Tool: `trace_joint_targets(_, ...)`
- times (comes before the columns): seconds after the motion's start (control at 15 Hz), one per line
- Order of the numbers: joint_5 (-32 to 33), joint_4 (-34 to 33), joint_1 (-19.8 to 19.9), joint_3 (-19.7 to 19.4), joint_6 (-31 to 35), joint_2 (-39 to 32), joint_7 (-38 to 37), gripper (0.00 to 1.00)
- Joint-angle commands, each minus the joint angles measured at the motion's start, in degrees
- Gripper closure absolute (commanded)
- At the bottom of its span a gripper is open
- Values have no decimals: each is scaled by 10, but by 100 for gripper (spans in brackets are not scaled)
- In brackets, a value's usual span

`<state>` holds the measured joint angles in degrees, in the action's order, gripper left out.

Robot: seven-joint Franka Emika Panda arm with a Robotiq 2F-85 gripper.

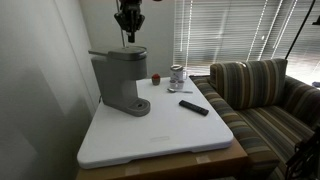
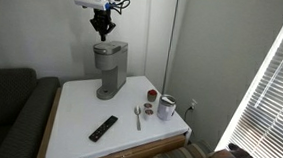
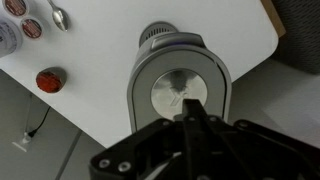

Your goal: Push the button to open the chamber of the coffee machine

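Above the chamber (image 1: 125,57), my gripper (image 1: 128,37) hangs clear of it, fingers pressed together into one point.
The coffee machine (image 2: 109,72) stands near the table's (image 2: 79,115) back corner. In the wrist view my fingertips (image 3: 193,108) sit over a round disc (image 3: 168,95). If I descend off the button, I could skid aside or shove the machine.

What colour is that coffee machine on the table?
Matte grey all over; the coffee machine shows best in an exterior view.

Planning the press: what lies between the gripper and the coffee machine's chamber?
Nothing. In an exterior view only a bare gap of air separates the gripper from the chamber beneath it.
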<state>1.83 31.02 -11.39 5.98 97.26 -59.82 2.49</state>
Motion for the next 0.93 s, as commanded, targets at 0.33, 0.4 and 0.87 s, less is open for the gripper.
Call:
trace_joint_targets(0.33,2,-10,4,-3,-32,-16,2,100)
trace_joint_targets(0.4,2,-11,4,-4,-34,-19,1,100)
trace_joint_targets(0.87,-2,-19,7,-4,-28,-35,-16,100)
